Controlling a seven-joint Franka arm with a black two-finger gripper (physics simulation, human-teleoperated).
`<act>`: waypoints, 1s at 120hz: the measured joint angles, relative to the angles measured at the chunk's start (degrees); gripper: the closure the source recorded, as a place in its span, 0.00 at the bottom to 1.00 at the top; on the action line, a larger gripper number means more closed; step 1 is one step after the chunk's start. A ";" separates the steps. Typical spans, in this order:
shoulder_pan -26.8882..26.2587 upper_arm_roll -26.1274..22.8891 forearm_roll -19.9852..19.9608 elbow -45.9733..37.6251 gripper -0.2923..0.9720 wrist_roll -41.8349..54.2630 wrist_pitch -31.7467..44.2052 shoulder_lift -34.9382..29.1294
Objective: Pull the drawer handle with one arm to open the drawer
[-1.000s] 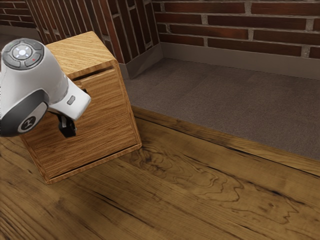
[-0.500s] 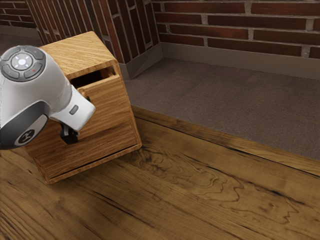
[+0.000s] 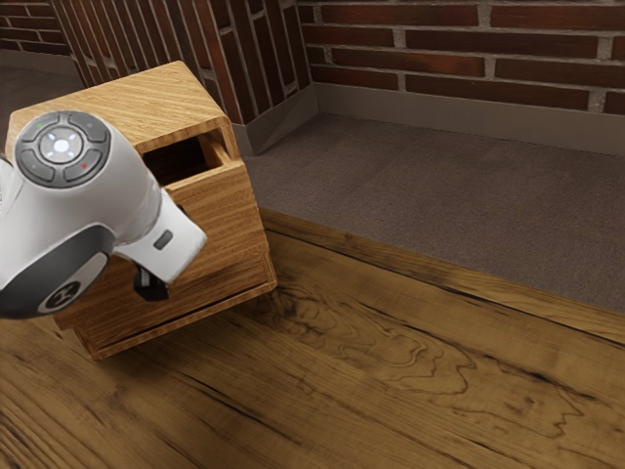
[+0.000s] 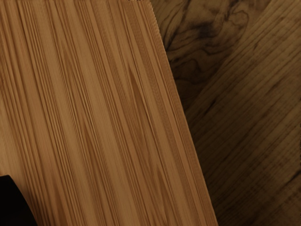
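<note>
Wooden cabinet (image 3: 146, 103) on a plank surface (image 3: 371, 391), its drawer (image 3: 227, 207) partly pulled out, dark gap open at the top, white robot arm (image 3: 88, 210) across the drawer front, brick wall (image 3: 469, 49) behind grey carpet (image 3: 439, 195).
</note>
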 joint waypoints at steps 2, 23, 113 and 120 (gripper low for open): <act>-0.07 0.00 -0.04 0.01 0.32 0.01 -0.04 -0.01; -0.55 0.16 0.07 -0.02 0.42 -0.28 -0.43 -0.36; -0.80 -0.17 -2.11 -2.26 0.34 0.03 -5.52 -5.85; -0.78 -1.86 -3.58 -2.30 0.30 -0.01 -5.34 -5.95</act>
